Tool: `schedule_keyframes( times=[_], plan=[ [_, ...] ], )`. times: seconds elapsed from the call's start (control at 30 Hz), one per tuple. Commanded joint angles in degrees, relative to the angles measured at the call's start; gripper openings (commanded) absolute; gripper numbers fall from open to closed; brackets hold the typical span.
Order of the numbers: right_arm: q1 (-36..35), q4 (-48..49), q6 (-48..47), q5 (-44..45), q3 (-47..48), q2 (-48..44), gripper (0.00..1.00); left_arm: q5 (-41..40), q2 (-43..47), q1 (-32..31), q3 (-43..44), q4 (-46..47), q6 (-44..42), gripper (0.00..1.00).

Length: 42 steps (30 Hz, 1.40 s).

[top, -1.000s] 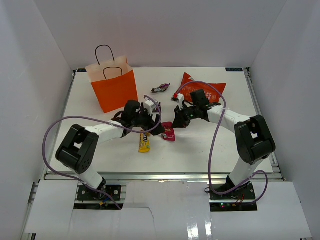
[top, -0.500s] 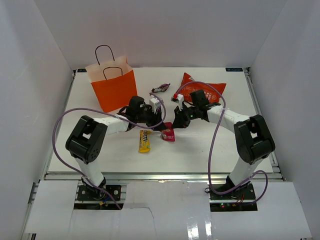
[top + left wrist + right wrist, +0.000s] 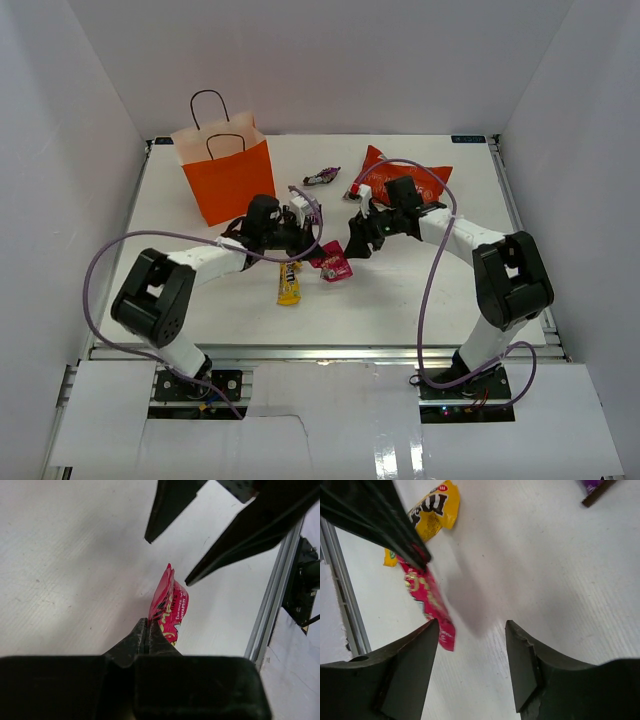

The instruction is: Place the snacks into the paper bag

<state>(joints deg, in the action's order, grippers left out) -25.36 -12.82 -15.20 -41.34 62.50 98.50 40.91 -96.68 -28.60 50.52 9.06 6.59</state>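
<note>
Pinching pink packet [image 3: 169, 605] edge-on, left fingers [image 3: 131, 645]; right fingers [image 3: 520, 660] parted nearby

You're looking at a white table [image 3: 400, 305] boxed in by plain white walls [image 3: 330, 60] at the back and on both sides. A metal rail [image 3: 330, 351] runs along its near edge, and glossy white panels [image 3: 340, 420] lie just in front of that.
</note>
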Motion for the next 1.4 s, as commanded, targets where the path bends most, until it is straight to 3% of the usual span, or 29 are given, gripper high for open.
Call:
schedule_keyframes(
  times=[0.0,0.07,0.23,0.37,0.63,0.8,1.07,1.37],
  plan=[
    [2.1,-1.3,-2.8,-1.3,3.9,-5.1,0.62,-1.5,12.2,0.3,-1.5,1.0,2.1,0.00],
    [4.0,-2.6,-4.7,-3.2,4.4,-8.2,0.68,-3.3,16.0,0.4,-2.0,-1.2,3.1,0.00],
    [8.7,-4.1,-7.6,-8.3,2.0,-14.4,0.68,-10.2,27.1,1.1,-1.0,-8.4,5.2,0.00],
    [9.5,-4.3,-9.1,-9.0,-2.5,-16.8,0.68,-15.7,30.1,4.3,8.3,-15.8,2.7,0.00],
    [9.6,-4.1,-8.5,-10.2,-2.9,-16.5,0.68,-11.3,20.7,20.1,39.2,-24.4,-1.8,0.00],
    [9.6,-4.3,-8.4,-10.5,-2.8,-16.2,0.68,-9.0,11.4,25.7,50.3,-24.8,-4.0,0.00],
    [9.7,-4.3,-8.4,-10.4,-3.7,-16.5,0.68,-12.2,7.0,32.6,49.3,-20.8,-6.4,0.00],
    [9.5,-6.1,-10.4,-12.1,-2.7,-16.0,0.68,-13.7,4.7,33.6,45.3,-20.6,-9.0,0.00]
  ],
)
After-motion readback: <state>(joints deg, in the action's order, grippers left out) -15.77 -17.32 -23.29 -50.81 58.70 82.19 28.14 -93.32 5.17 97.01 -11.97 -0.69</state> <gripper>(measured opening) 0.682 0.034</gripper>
